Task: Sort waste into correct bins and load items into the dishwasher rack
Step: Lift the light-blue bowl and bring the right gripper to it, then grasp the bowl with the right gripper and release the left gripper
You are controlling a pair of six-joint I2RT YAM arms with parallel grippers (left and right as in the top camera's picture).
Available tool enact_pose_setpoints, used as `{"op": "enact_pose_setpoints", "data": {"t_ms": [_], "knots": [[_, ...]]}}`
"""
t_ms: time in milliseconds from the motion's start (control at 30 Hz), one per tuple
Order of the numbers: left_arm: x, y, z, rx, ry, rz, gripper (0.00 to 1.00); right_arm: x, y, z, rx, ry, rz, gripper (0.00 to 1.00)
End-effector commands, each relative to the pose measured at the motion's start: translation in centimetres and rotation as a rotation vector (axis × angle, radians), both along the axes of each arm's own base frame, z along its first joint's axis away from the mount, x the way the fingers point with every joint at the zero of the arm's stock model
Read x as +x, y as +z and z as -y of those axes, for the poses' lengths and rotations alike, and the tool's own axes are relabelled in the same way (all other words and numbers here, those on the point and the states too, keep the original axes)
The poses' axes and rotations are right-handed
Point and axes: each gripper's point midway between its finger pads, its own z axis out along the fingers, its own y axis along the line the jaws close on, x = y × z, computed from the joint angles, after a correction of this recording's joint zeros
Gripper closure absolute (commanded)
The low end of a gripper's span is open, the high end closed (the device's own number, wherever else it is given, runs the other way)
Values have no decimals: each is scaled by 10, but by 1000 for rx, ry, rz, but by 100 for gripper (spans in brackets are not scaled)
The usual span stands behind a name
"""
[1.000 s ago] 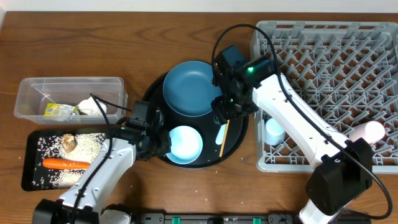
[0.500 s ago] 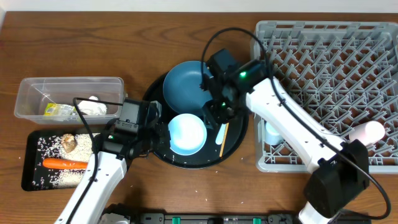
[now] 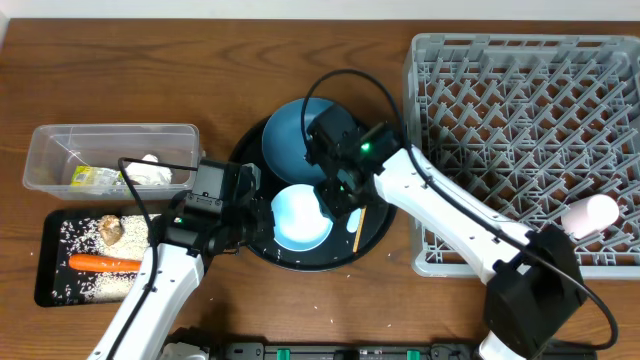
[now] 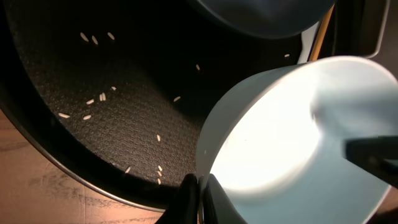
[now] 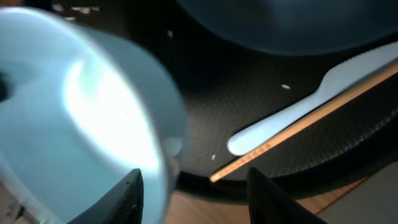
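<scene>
Item: white round bowl (image 3: 298, 217), one, held up above the round black tray (image 4: 62, 62). No long axis. It sits just left of my right gripper (image 3: 337, 195), whose half-spread jaws straddle its right rim. My left gripper (image 4: 198, 188) is pinched on the opposite rim. I also count one dark blue plate (image 3: 290, 140), one white plastic spoon (image 5: 249, 140) and one thin wooden chopstick (image 5: 311, 120). One pink cup (image 3: 590, 213) is in the grey pegged rack (image 3: 520, 100).

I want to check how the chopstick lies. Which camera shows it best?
Right wrist: the chopstick runs long and clear beside the spoon. Overhead shows only a short stretch; left wrist, a sliver at the top edge.
</scene>
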Motion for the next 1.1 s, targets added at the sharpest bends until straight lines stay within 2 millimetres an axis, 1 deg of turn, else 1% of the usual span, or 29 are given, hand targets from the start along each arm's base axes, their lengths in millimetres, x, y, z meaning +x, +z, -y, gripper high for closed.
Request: {"op": "enact_pose_setpoints", "data": {"t_ms": [0,33,67,100,233,433,533,667,933,967,1000,1033,1067], "knots": [[3,8,3,-17,0,12,94,-3,-5,3,-19,-6,20,69],[3,7,3,-16,0,11,94,-3,-5,3,-19,-6,21,84],[2,7,3,-16,0,10,94,-2,-5,2,-17,-6,23,91],[2,7,3,-15,0,9,94,-1,-4,1,-12,-6,28,93],[2,7,3,-15,0,9,94,3,-1,-1,-1,-10,39,88],[1,8,5,-29,-6,3,94,2,0,-4,16,-18,28,86],[0,9,8,-42,-12,1,94,4,1,-6,26,-45,32,88],[0,9,8,-42,-12,2,94,7,2,-9,41,-74,36,94],[0,9,8,-42,-13,2,94,8,2,-10,45,-75,40,91],[0,9,8,-42,-12,2,94,8,2,-10,46,-75,41,92],[1,9,8,-42,-12,3,94,8,2,-11,47,-75,41,97],[1,9,8,-42,-12,3,94,8,2,-11,47,-75,41,99],[0,9,8,-42,-12,2,94,8,2,-11,46,-75,41,99]]}}
